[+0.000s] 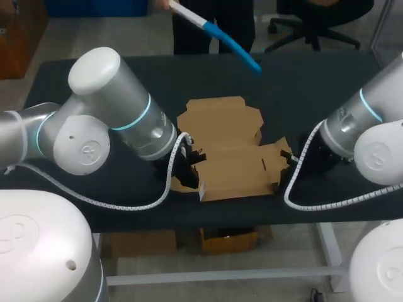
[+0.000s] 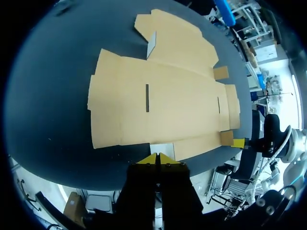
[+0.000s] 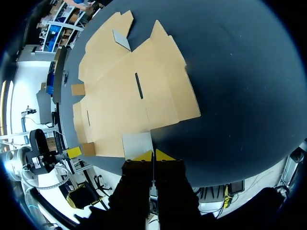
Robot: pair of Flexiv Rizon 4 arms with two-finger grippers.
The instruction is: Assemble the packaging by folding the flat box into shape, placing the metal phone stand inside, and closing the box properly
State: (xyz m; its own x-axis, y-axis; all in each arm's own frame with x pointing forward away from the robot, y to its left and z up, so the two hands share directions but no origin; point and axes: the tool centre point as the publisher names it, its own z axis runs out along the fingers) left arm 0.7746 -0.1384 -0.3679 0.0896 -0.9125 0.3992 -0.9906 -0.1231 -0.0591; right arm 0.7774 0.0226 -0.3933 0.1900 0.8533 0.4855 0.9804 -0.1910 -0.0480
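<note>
Roughly by size, then.

Table [image 1: 315, 82]: dark cloth top, running wide across the whole head view. Left arm [image 1: 107, 116] came in from the left side and right arm [image 1: 368, 119] from the right. Both angled down toward the middle of the table.

Flat box [image 1: 227, 145]: unfolded tan cardboard, lying flat on the cloth in the middle of the table, between my two grippers. Its face read as plain tan in all three views; any print on it was too small for me to tell.

Rod [image 1: 230, 43]: white and blue, held by a person at the far side. Its blue end reached out over the far part of the table, apart from the cardboard.

Left flap [image 2: 162, 148]: small pale tab on the box's near edge at my left end, just ahead of the left gripper [image 2: 158, 159]. The yellow tips [image 2: 149, 161] were drawn tight together and met the tab's edge. I could not tell whether any cardboard was nipped between them.

Right flap [image 3: 137, 144]: the same sort of pale tab at the opposite end, just ahead of the right gripper [image 3: 153, 155]. Its tips were likewise pressed together at the tab's edge, with the same doubt about a pinch.

Slits [image 2: 147, 97]: two short dark cuts in the main panel, one toward each end, well apart from each other.
</note>
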